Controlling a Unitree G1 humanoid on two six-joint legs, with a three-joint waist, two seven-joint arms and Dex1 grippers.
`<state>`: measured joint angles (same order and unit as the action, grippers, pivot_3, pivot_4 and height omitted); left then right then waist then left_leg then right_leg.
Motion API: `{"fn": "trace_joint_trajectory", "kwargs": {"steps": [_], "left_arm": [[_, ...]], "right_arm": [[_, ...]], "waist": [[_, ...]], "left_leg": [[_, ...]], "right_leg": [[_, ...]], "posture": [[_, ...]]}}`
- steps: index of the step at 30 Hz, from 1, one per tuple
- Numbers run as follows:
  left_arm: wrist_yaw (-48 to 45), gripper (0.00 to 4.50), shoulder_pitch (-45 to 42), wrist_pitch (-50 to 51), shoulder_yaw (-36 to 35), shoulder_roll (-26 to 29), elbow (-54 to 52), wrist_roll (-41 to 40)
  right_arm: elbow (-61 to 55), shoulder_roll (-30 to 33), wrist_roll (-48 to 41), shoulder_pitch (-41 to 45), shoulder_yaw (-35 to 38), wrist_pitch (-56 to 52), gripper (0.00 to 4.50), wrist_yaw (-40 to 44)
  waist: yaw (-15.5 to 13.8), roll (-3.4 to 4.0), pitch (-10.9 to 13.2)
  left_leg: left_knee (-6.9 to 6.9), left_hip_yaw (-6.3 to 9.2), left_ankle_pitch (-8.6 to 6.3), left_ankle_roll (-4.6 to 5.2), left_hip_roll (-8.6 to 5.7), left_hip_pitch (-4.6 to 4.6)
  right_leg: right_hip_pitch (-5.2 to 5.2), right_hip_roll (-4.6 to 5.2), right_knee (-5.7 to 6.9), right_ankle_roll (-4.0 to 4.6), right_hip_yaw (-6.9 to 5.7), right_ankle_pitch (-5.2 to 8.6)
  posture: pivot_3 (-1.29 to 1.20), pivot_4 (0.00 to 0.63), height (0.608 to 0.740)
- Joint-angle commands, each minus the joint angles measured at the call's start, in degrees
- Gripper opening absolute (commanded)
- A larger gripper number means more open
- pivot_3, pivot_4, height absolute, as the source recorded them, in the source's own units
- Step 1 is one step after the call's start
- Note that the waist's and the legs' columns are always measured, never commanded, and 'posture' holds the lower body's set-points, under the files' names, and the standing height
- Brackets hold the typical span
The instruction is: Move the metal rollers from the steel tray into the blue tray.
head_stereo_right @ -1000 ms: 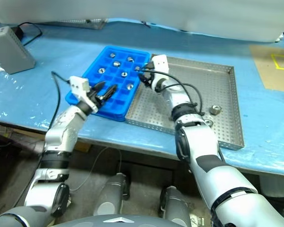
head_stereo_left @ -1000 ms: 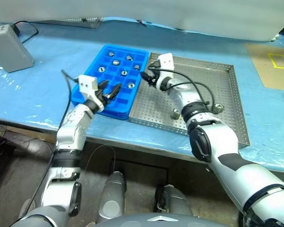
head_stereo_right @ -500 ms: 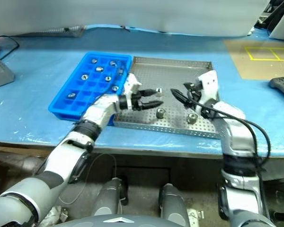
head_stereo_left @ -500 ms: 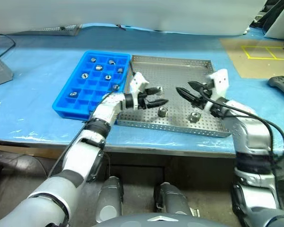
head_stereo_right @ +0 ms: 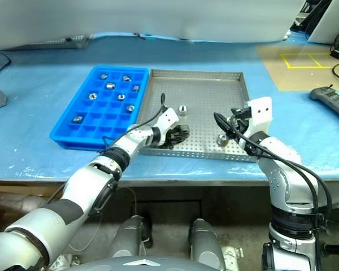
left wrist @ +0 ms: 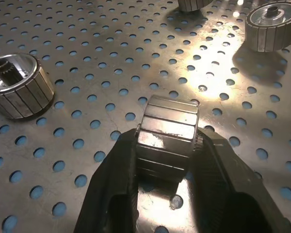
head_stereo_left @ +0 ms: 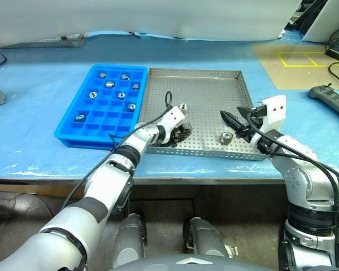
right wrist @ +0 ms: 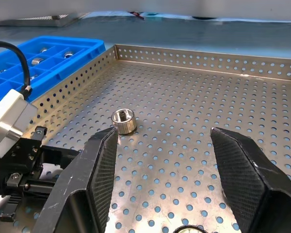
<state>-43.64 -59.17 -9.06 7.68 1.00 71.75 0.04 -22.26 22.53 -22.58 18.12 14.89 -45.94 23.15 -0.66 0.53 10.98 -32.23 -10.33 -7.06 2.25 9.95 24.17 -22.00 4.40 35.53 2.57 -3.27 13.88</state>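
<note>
Metal rollers [head_stereo_left: 112, 84]: eight sit in your blue tray [head_stereo_left: 101, 121]; seemingly three remain in the steel tray [head_stereo_left: 206, 90], one clamped by your left hand [left wrist: 167, 145]; right hand [right wrist: 160, 170] wide, empty.

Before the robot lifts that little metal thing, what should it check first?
1. Left gripper shut on a roller, fingers on both sides: ok.
2. Roller squarely between the fingers, not tilted: ok.
3. Roller clear of the other rollers on the steel tray: ok.
4. Blue tray has free compartments: ok.
5. Right gripper open and away from the left arm's way to the blue tray: ok.
6. Grip firm enough to hold through the lift: cannot tell.
</note>
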Motion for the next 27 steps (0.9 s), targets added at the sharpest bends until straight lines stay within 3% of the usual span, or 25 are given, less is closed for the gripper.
{"fn": "trace_joint_trajectory", "kwargs": {"steps": [1,6,14,20,27], "left_arm": [[-1.27,1.32,-1.79,3.03,-9.84,0.07,-5.08,-9.67],[15.2,1.32,-0.36,3.22,-18.14,3.05,-16.46,-12.95],[48.32,1.32,4.28,3.04,-18.53,7.34,-29.84,-0.84],[50.21,1.32,3.74,6.74,-17.05,8.34,-25.28,0.2],[48.03,1.32,0.66,7.07,-16.29,7.98,-17.76,-0.33]], "right_arm": [[4.07,-0.71,-0.25,5.06,-2.43,3.54,3.15,0.81],[18.57,-3.05,2.16,14.53,-9.04,10.75,3.15,5.15],[37.97,-6.51,3.48,26.64,-13.07,20.36,3.15,12.93],[40.69,-8.06,4.35,26.75,-14.22,22.78,3.15,13.95],[37.88,-7.34,4.32,23.82,-13.5,21.79,3.15,13.05]], "waist": [[-0.08,0.0,0.0],[-0.57,0.01,0.01],[-4.87,0.04,0.0],[-8.23,0.04,0.0],[-8.1,0.03,0.01]], "left_leg": [[0.0,0.0,0.0,0.0,-0.01,0.01],[0.05,0.07,0.01,-0.02,0.04,0.18],[-0.25,0.26,0.03,0.37,0.11,1.31],[-0.86,0.37,-0.07,0.52,0.25,1.95],[-0.87,0.34,0.0,0.3,-0.21,1.84]], "right_leg": [[-0.01,0.0,0.0,0.01,0.0,0.0],[-0.23,-0.02,0.09,0.07,-0.07,-0.03],[-1.03,0.02,0.28,0.08,-0.41,-0.04],[-1.28,0.15,0.49,0.07,-0.77,-0.05],[-1.22,0.7,0.77,-0.07,-0.77,-0.12]], "posture": [[-0.27,0.15,0.74],[-0.04,0.15,0.74],[0.15,0.15,0.74],[0.14,0.15,0.74],[0.09,0.15,0.74]]}}
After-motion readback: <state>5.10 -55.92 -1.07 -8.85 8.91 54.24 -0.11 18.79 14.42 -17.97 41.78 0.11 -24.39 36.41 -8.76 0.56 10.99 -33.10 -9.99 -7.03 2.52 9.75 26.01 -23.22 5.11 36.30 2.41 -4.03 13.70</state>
